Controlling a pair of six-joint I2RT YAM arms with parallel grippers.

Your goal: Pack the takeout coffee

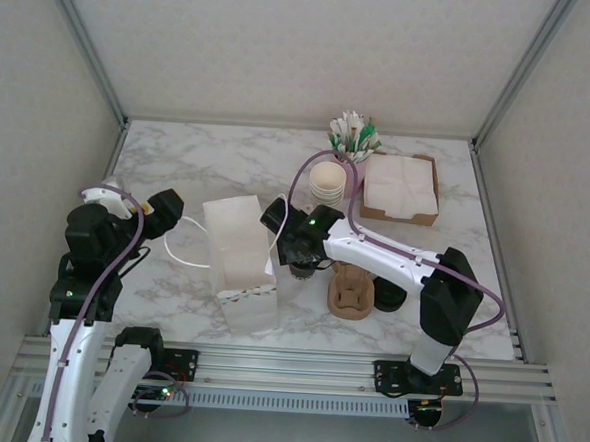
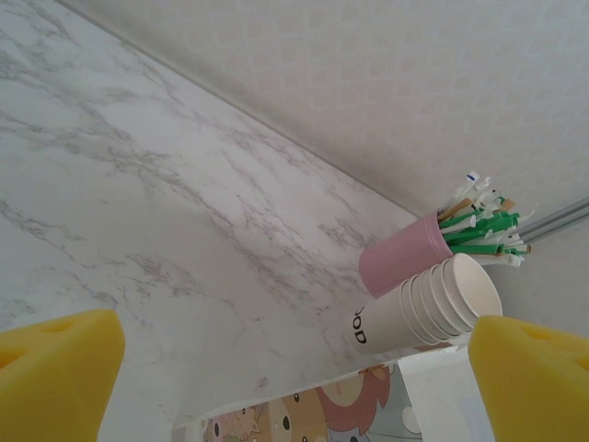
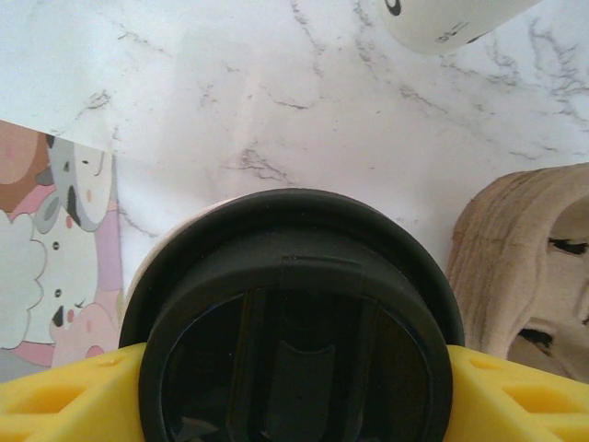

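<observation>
The takeout coffee (image 3: 294, 322) is a cream paper cup with a black lid, gripped at lid height between the yellow fingers (image 3: 64, 396) of my right gripper (image 3: 294, 396). From above, my right gripper (image 1: 301, 246) hangs just right of the standing white paper bag (image 1: 238, 248), with the cup mostly hidden under it. My left gripper (image 1: 160, 213) is left of the bag, open. Its yellow fingers (image 2: 55, 368) are wide apart with nothing between them, and the bag's cartoon-printed side (image 2: 322, 414) lies below them.
A brown pulp cup carrier (image 1: 352, 290) stands right of the held cup, with a black object (image 1: 391, 297) beside it. At the back are a stack of cream cups (image 1: 327, 183), a pink cup of green-and-white sticks (image 1: 355, 140) and a box of napkins (image 1: 401, 187).
</observation>
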